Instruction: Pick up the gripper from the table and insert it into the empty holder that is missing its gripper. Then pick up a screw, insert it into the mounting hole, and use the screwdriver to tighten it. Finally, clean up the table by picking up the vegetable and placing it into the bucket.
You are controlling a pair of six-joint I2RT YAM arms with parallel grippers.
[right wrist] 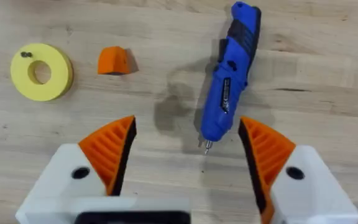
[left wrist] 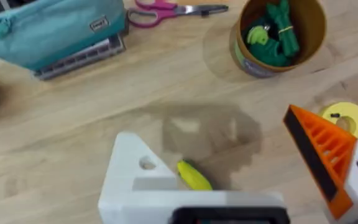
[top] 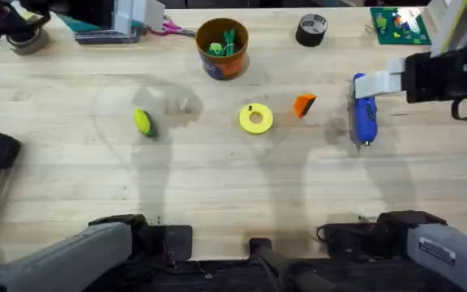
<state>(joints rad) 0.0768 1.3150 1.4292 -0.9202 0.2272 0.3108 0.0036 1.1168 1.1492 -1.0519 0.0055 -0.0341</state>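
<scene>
Two pincers are seen from their wrist cameras, and both are held open. The left pincer (left wrist: 209, 127) is spread wide above the bench (top: 217, 186). One of its fingers is bare white plastic with a hole in it, and the other carries an orange ribbed pad. The vegetable (left wrist: 194, 176) is seen on the wood between these fingers, close to the bare white one. The right pincer (right wrist: 186, 119) is likewise spread, with orange pads on both fingers. The metal tip of the screwdriver (right wrist: 229, 81) is framed between them, and nothing is gripped by either pincer.

From overhead, the orange wedge (top: 303, 105) is found near the middle of the bench, just beside the yellow ring disc (top: 255, 118) and apart from it. A small dark item is carried on the disc. The screwdriver lies to the right of the wedge with its tip towards the arm bases. The white holder (top: 387, 79) of a black arm is held over the screwdriver's far end; whether they touch cannot be told. The vegetable is placed well to the left of the disc. The bucket (top: 209, 66) stands farther back with green items inside, and pink-handled scissors (top: 173, 29) and a black tape roll (top: 311, 29) are set along the far edge.
</scene>
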